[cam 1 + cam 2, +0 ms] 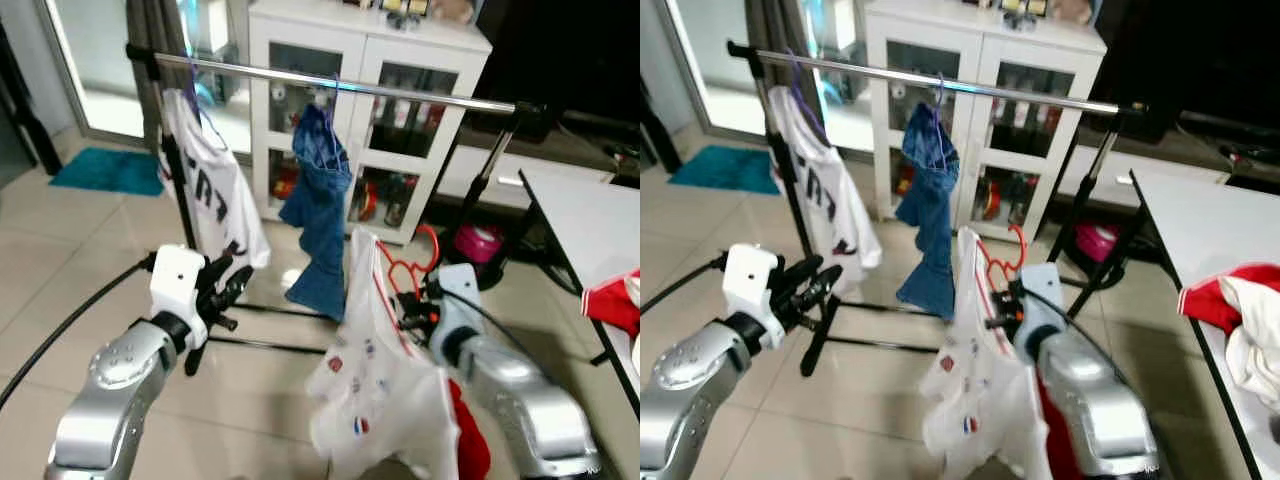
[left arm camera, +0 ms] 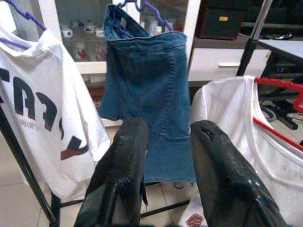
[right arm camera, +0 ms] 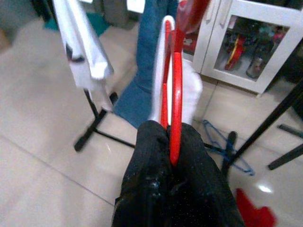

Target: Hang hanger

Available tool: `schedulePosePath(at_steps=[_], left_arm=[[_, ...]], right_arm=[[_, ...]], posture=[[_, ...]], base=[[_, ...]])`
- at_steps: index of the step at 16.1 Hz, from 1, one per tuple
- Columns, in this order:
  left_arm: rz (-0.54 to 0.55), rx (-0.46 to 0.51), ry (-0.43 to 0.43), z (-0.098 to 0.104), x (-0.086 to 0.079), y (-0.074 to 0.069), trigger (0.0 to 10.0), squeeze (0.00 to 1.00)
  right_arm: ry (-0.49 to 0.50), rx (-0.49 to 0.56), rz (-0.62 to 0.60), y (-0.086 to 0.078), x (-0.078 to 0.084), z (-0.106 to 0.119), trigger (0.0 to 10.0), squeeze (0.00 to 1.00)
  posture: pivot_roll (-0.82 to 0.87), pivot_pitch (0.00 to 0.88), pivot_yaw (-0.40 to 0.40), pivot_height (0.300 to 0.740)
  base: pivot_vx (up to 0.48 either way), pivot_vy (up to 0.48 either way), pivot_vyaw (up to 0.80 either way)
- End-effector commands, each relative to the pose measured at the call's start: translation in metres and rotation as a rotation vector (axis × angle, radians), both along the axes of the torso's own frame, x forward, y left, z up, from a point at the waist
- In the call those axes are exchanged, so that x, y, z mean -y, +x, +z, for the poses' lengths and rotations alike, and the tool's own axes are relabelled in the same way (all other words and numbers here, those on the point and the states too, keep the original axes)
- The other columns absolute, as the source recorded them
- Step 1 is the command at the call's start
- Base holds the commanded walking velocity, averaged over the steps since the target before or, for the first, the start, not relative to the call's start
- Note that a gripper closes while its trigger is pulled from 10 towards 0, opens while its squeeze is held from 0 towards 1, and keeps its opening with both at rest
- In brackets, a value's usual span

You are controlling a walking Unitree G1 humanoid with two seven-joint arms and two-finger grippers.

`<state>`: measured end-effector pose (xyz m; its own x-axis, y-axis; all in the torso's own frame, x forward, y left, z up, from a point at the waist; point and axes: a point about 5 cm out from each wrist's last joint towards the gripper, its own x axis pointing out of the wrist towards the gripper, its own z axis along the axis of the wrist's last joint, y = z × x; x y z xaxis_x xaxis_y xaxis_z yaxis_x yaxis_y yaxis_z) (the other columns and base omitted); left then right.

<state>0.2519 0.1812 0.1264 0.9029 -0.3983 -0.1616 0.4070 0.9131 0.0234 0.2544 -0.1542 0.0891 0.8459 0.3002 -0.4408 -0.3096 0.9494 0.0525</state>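
1. Head view, room: beige tiled floor (image 1: 60, 260), white glass-door cabinet (image 1: 365, 110) at the back, teal mat (image 1: 108, 171) far left by the doorway, white table (image 1: 590, 225) on my right with a red-and-white cloth (image 1: 615, 300) on its edge.
2. Head view, rail: chrome clothes rail on a black stand (image 1: 400, 92) spans the scene in front of the cabinet. A white printed T-shirt (image 1: 210, 195) hangs at its left end and a blue denim garment (image 1: 318, 210) near the middle, both on purple hangers.
3. Head view, arms: my right gripper (image 1: 410, 310) grips the red plastic hanger (image 1: 405, 270), which carries a white shirt with small coloured prints (image 1: 375, 390). Hanger sits below the rail, just right of the denim, hook up and not on the rail. My left gripper (image 1: 225, 290) is raised in front of the printed T-shirt, carrying nothing.
4. Left wrist view: my two black fingers (image 2: 123, 175) stand apart, nothing between them. Denim dead ahead, printed T-shirt to one side, white shirt on the red hanger (image 2: 279, 135) to the other.
5. Right wrist view: fingers (image 3: 151, 175) pinched tight on the red hanger's wire (image 3: 175, 104), white shirt collar wrapped around it. Rail stand foot (image 3: 92, 132) and a blue hanger (image 3: 227, 151) lie on the floor beyond.
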Motion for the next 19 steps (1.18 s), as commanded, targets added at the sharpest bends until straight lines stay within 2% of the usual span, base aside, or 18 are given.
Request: schedulePosePath(at_steps=[1, 2, 3, 4, 5, 7, 9, 10, 11, 13, 15, 16, 17, 18, 19], left_arm=[[-0.032, 0.003, -0.001, 0.001, 0.006, 0.003, 10.0, 0.00], [-0.038, 0.008, -0.019, 0.002, 0.005, 0.003, 10.0, 0.00], [-0.044, 0.011, -0.042, 0.003, 0.004, 0.003, 10.0, 0.05], [-0.105, 0.018, -0.043, 0.006, 0.007, 0.009, 10.0, 1.00], [-0.157, 0.022, 0.012, 0.006, 0.010, 0.016, 10.0, 1.00], [-0.204, 0.042, 0.078, 0.010, 0.024, 0.036, 10.0, 1.00], [-0.169, 0.076, 0.115, 0.016, 0.031, 0.050, 10.0, 1.00], [-0.181, 0.077, 0.150, 0.015, 0.037, 0.053, 10.0, 0.94], [-0.163, 0.081, 0.188, 0.012, 0.039, 0.054, 10.0, 0.00], [-0.128, 0.093, 0.188, 0.010, 0.041, 0.057, 10.0, 0.00], [-0.125, 0.105, 0.148, 0.010, 0.049, 0.059, 10.0, 0.00], [-0.114, 0.105, 0.140, 0.010, 0.050, 0.059, 9.6, 0.00], [-0.095, 0.109, 0.144, 0.010, 0.049, 0.061, 5.1, 0.00], [-0.074, 0.123, 0.144, 0.011, 0.049, 0.062, 1.9, 0.00], [-0.054, 0.139, 0.142, 0.012, 0.048, 0.063, 0.0, 0.00]], right_arm=[[-0.050, 0.042, 0.010, 0.005, 0.012, 0.006, 10.0, 0.00], [-0.071, 0.061, 0.056, 0.007, 0.014, 0.010, 10.0, 0.00], [-0.075, 0.076, 0.088, 0.008, 0.014, 0.013, 10.0, 0.00], [-0.031, 0.133, 0.246, 0.007, 0.004, 0.026, 10.0, 0.00], [-0.017, 0.159, 0.353, 0.006, -0.003, 0.033, 10.0, 0.00], [0.057, 0.186, 0.484, 0.006, -0.017, 0.043, 10.0, 0.00], [0.137, 0.216, 0.552, 0.006, -0.026, 0.053, 10.0, 0.00], [0.164, 0.233, 0.583, 0.006, -0.030, 0.058, 10.0, 0.00], [0.169, 0.247, 0.593, 0.008, -0.033, 0.060, 10.0, 0.00], [0.178, 0.256, 0.600, 0.011, -0.036, 0.062, 10.0, 0.00], [0.204, 0.264, 0.630, 0.012, -0.046, 0.064, 10.0, 0.00], [0.209, 0.266, 0.639, 0.012, -0.048, 0.065, 10.0, 0.00], [0.213, 0.271, 0.643, 0.013, -0.049, 0.066, 10.0, 0.00], [0.215, 0.275, 0.646, 0.014, -0.049, 0.067, 10.0, 0.00], [0.215, 0.278, 0.647, 0.015, -0.049, 0.068, 10.0, 0.00]], posture=[[-0.06, 0.000, -0.066, 0.740], [-0.07, 0.000, -0.065, 0.740], [-0.08, 0.000, -0.060, 0.740], [-0.09, 0.000, -0.056, 0.740], [-0.09, 0.000, -0.057, 0.740], [-0.08, 0.000, -0.069, 0.740], [-0.09, 0.000, -0.070, 0.740], [-0.09, 0.000, -0.067, 0.740], [-0.09, 0.000, -0.067, 0.740], [-0.10, 0.000, -0.064, 0.740], [-0.10, 0.000, -0.077, 0.740], [-0.10, 0.000, -0.078, 0.740], [-0.10, 0.000, -0.081, 0.740], [-0.10, 0.000, -0.081, 0.740], [-0.10, 0.000, -0.081, 0.740]], base=[[0.000, 0.000, 0.00], [0.000, 0.000, 0.00], [0.000, 0.000, 0.00], [0.000, 0.000, 0.00], [0.000, 0.000, 0.00], [0.000, 0.000, 0.00], [0.000, 0.000, 0.00], [0.000, 0.000, 0.00], [0.000, 0.000, 0.00], [0.000, 0.000, 0.00], [0.000, 0.000, 0.00], [0.000, 0.000, 0.00], [0.000, 0.000, 0.00], [0.000, 0.000, 0.00], [0.000, 0.000, 0.00]])
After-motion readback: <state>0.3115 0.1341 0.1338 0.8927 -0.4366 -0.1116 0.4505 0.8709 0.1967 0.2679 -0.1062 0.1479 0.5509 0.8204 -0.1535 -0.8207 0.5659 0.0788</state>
